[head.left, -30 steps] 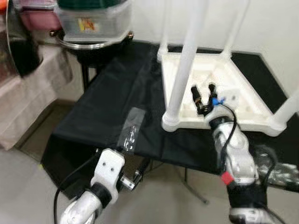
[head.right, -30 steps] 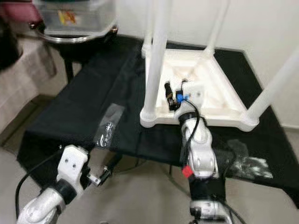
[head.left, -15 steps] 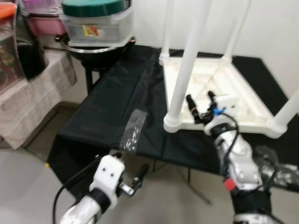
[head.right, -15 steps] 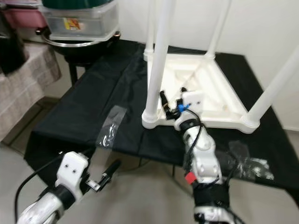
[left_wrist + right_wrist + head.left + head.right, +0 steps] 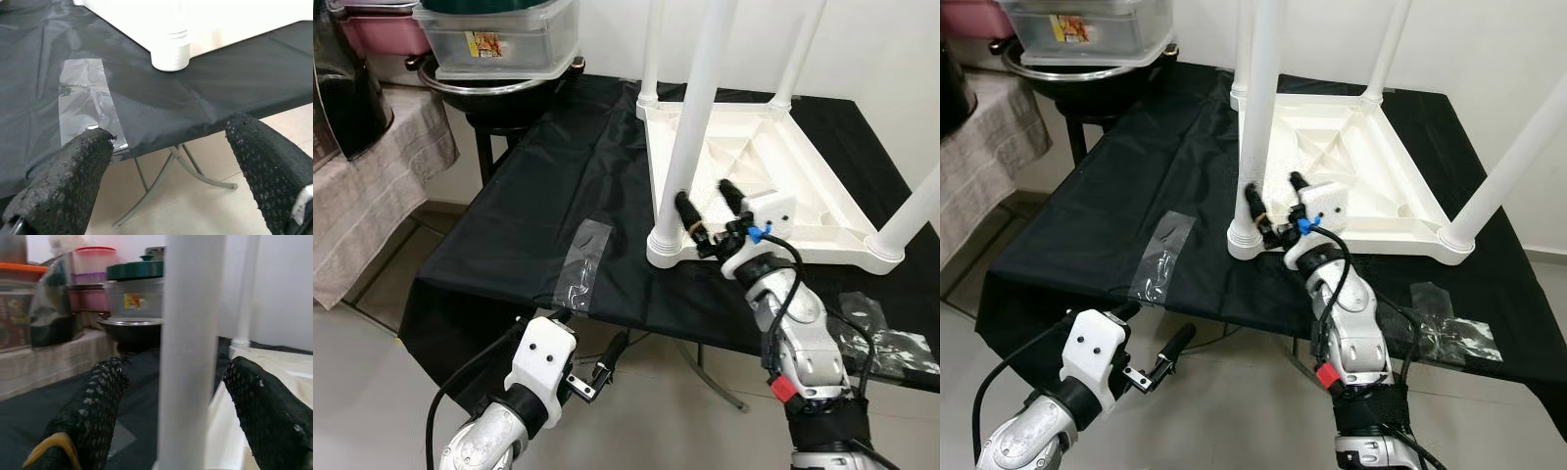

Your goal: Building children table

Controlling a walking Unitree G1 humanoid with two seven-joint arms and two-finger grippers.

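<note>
Four white legs stood up from the children's table (image 5: 773, 166), which you had lying upside down on the black-draped counter (image 5: 538, 215), toward its right half; your right hand (image 5: 713, 210) was raised at the table's near left corner, its two black fingers spread wide on either side of the near left leg (image 5: 690, 127), close to the leg's foot; in the right wrist view that leg (image 5: 188, 352) rose between the fingers with a gap on each side, so nothing was pinched; your left hand (image 5: 1157, 354) was held in front of the counter's near edge, a little higher than the tabletop, its fingers also spread apart and holding nothing; a strip of clear tape (image 5: 579, 264) lay on the cloth near that edge, left of the table, and more crinkled tape (image 5: 1449, 328) lay at the right; beyond the counter's far left corner a clear storage box (image 5: 499, 39) sat on a dark round basin (image 5: 504, 93), beside a side table under a grey cloth (image 5: 372, 186).
</note>
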